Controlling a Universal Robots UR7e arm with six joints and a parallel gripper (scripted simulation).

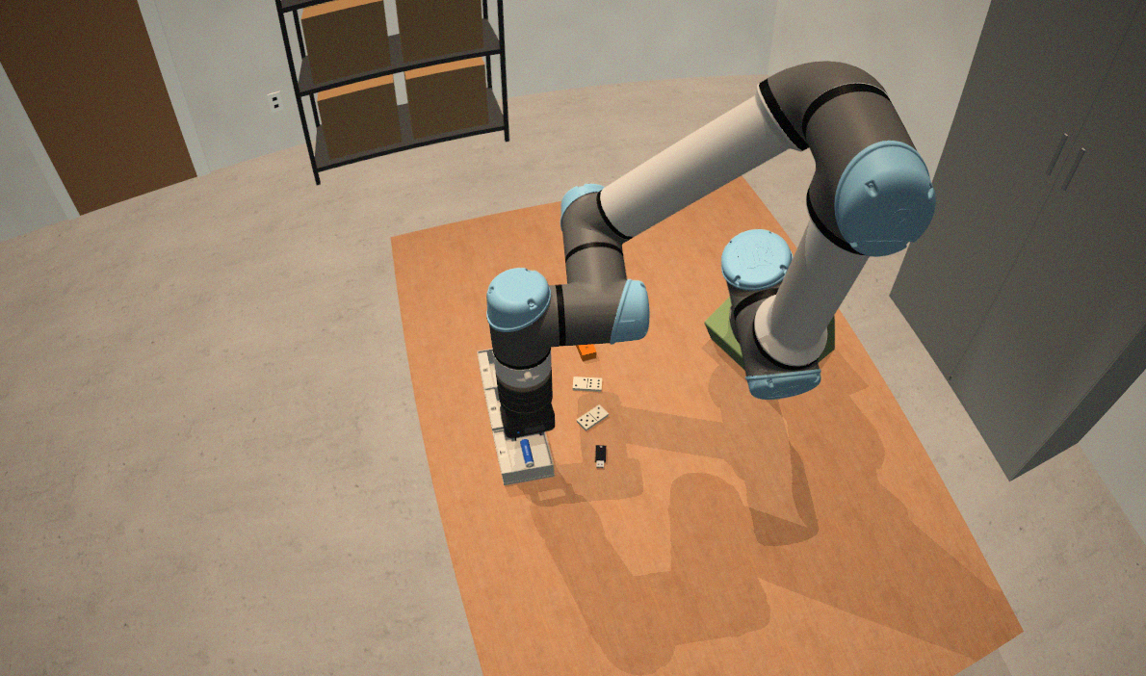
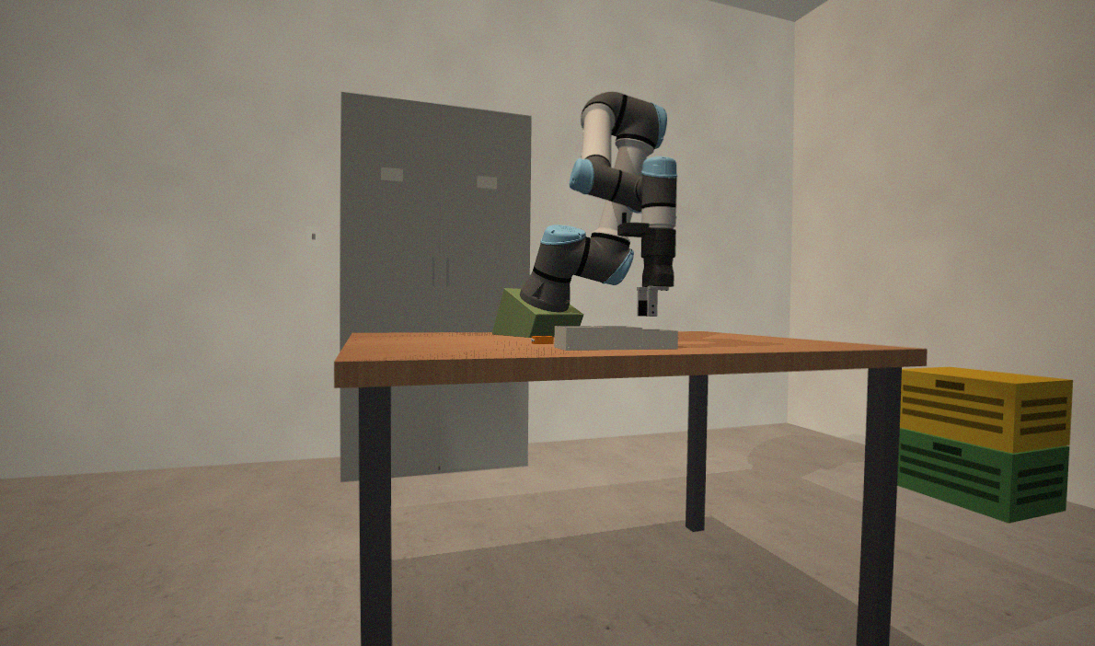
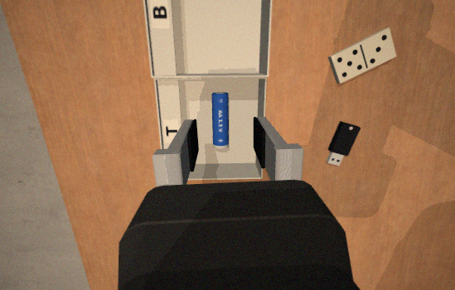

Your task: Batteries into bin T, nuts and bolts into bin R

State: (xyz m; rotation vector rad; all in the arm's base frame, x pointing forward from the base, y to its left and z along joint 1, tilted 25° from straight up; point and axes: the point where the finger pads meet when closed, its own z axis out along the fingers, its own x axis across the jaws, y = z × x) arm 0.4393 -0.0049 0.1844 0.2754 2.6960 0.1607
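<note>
A blue battery [image 3: 220,119] lies flat inside the white bin marked T [image 3: 211,166], the end bin of a row at the table's edge; it also shows in the top view [image 1: 527,453]. My gripper [image 3: 225,133] hangs straight above this bin, open, its fingers well clear of the battery on both sides and holding nothing. From the side, the gripper [image 2: 646,304] is a little above the bin row [image 2: 616,337]. The arm hides part of the other bins in the overhead view, so the bin marked R is only partly visible. No nuts or bolts are in view.
The bin marked B [image 3: 218,37] adjoins bin T and looks empty. Two dominoes [image 1: 586,383] [image 1: 592,416] and a black USB stick [image 3: 343,143] lie on the table right of the bins. A small orange thing [image 1: 586,352] lies partly under the arm.
</note>
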